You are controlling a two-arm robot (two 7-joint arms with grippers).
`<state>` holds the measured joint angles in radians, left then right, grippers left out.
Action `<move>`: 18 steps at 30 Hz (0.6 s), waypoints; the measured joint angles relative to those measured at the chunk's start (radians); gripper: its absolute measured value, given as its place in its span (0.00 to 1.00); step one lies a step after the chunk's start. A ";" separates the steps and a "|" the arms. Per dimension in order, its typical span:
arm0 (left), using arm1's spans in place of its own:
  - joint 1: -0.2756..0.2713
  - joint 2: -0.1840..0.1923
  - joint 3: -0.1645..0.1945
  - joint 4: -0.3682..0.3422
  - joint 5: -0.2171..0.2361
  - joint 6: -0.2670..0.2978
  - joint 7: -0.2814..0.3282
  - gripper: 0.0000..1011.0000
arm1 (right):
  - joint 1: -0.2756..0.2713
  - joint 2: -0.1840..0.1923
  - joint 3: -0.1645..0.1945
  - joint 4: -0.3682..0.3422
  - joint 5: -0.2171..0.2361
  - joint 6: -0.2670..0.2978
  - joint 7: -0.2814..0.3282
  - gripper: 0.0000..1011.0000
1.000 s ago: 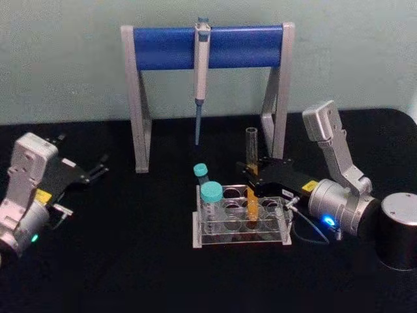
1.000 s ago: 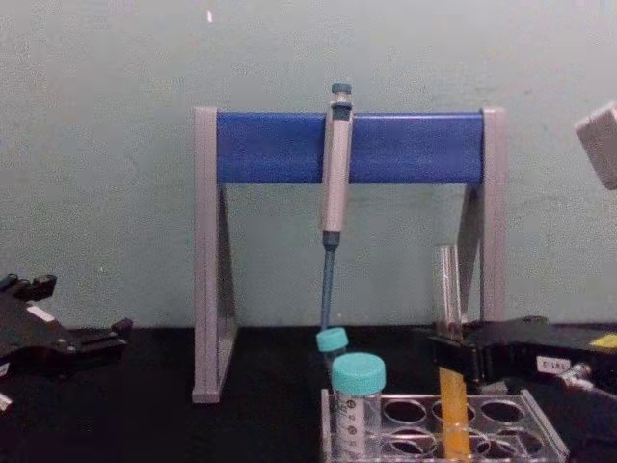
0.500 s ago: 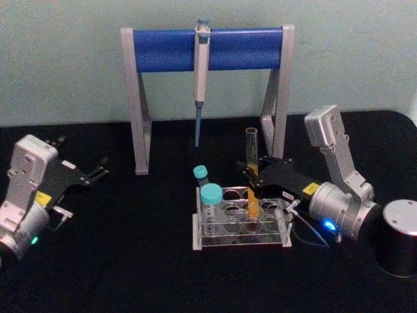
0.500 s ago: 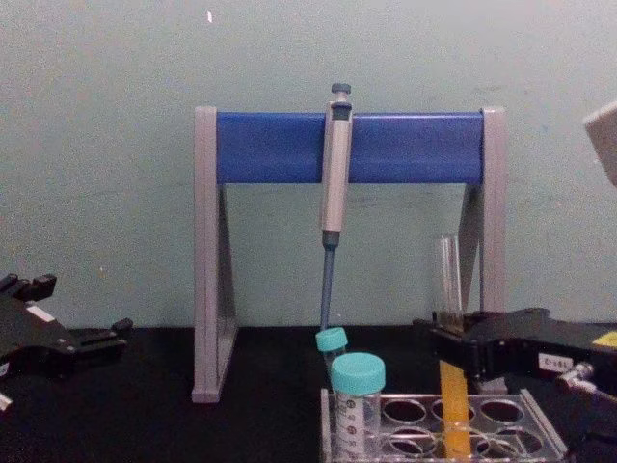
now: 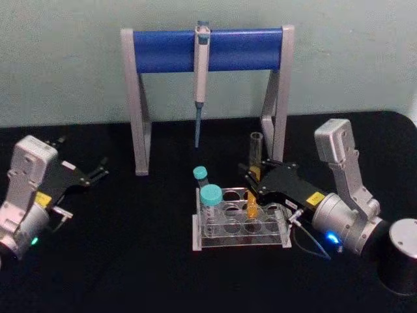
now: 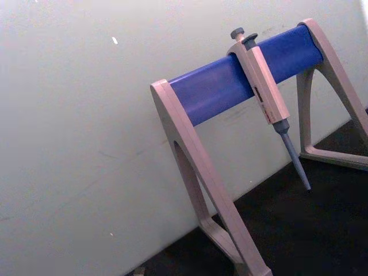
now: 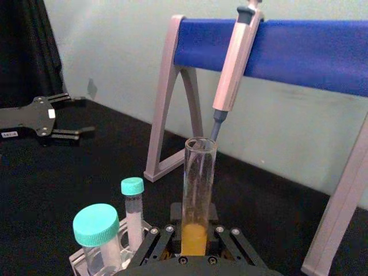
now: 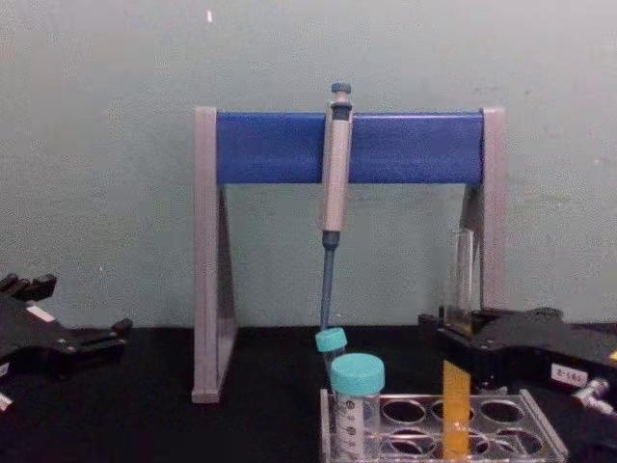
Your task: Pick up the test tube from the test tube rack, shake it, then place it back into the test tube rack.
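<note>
Head view: the right gripper (image 5: 254, 181) reaches in from the robot's right over the back of the test tube rack (image 5: 225, 238); its jaws are closed narrowly on the test tube (image 5: 255, 154), gripping it about halfway up. The tube stands nearly upright; its clear, open upper half rises above the gripper; its orange-yellow lower half hangs below the jaws and enters a hole towards the right of the rack; whether its tip touches the rack floor cannot be told. Right wrist view: the fingers (image 7: 154, 240) flank the glass on either side, at the level where the liquid begins. Chest view: the orange part of the tube descends among the rack's round holes, below the black body of the gripper.

The rack sits on the black table (image 5: 143, 254), in front of the stand (image 5: 163, 49), a blue bar on grey legs; a grey pipette (image 5: 201, 68) hangs from the middle of the bar, tip downward. Two teal-capped vials occupy the left end of the rack: the wider vial (image 5: 210, 195) in front, the narrow vial (image 5: 201, 173) just behind it; both are well apart from the tube.

The left gripper (image 5: 83, 156) rests low at the robot's left, well apart from the rack; its jaws stand wide and hold nothing.
</note>
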<state>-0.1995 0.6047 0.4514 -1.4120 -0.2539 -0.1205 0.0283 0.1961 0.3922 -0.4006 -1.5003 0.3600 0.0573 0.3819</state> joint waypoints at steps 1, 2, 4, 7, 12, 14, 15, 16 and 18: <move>0.000 0.000 0.000 0.000 0.000 0.000 0.000 0.99 | -0.006 0.000 0.003 -0.004 -0.005 -0.010 -0.001 0.23; 0.000 0.000 0.000 0.000 0.000 0.000 0.000 0.99 | -0.006 0.000 0.003 -0.004 -0.005 -0.010 -0.001 0.23; 0.000 0.000 0.000 0.000 0.000 0.000 0.000 0.99 | -0.012 -0.001 0.008 -0.010 -0.011 -0.020 -0.002 0.23; 0.000 0.000 0.000 0.000 0.000 0.000 0.000 0.99 | -0.021 -0.001 0.016 -0.023 -0.017 -0.033 -0.002 0.23; 0.000 0.000 0.000 0.000 0.000 0.000 0.000 0.99 | -0.032 0.000 0.031 -0.055 -0.024 -0.050 -0.002 0.23; 0.000 0.000 0.000 0.000 0.000 0.000 0.000 0.99 | -0.034 0.000 0.036 -0.067 -0.024 -0.053 -0.001 0.23; 0.000 0.000 0.000 0.000 0.000 0.000 0.000 0.99 | -0.036 0.001 0.041 -0.079 -0.024 -0.054 0.000 0.23; 0.000 0.000 0.000 0.000 0.000 0.000 0.000 0.99 | -0.036 0.002 0.044 -0.085 -0.023 -0.054 0.001 0.23; 0.000 0.000 0.000 0.000 0.000 0.000 0.000 0.99 | -0.037 0.003 0.051 -0.103 -0.019 -0.055 0.005 0.23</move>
<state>-0.1995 0.6047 0.4514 -1.4119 -0.2539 -0.1205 0.0283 0.1590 0.3949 -0.3497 -1.6031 0.3414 0.0024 0.3867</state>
